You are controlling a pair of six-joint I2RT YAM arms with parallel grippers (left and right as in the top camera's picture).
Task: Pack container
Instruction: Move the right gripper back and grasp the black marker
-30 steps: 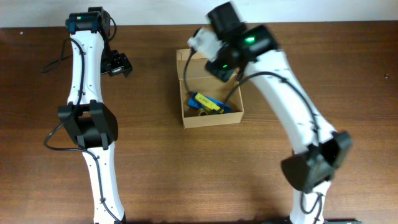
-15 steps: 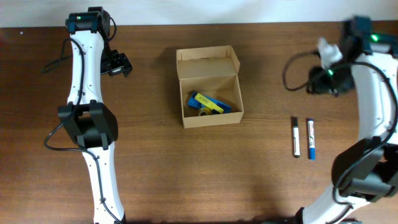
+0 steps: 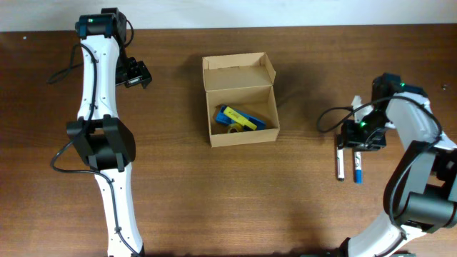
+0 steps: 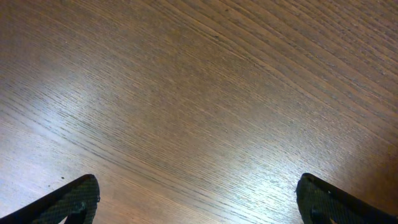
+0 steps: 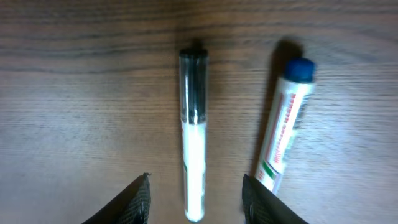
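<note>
Squarely overhead, the right gripper [image 5: 194, 190] straddles the black-capped marker [image 5: 193, 124], jaws parted and empty, marker running lengthwise up mid-frame.

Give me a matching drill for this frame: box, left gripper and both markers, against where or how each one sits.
Things:
1. box
2. left gripper
3. black-capped marker
4. blue-capped marker

Place or state:
A. framed between the fingers of the right gripper
B. lid up, items inside
C. open above bare table
D. on the table, just outside those fingers

Pairs: 1-B; 2-C; 3-A; 4-D
</note>
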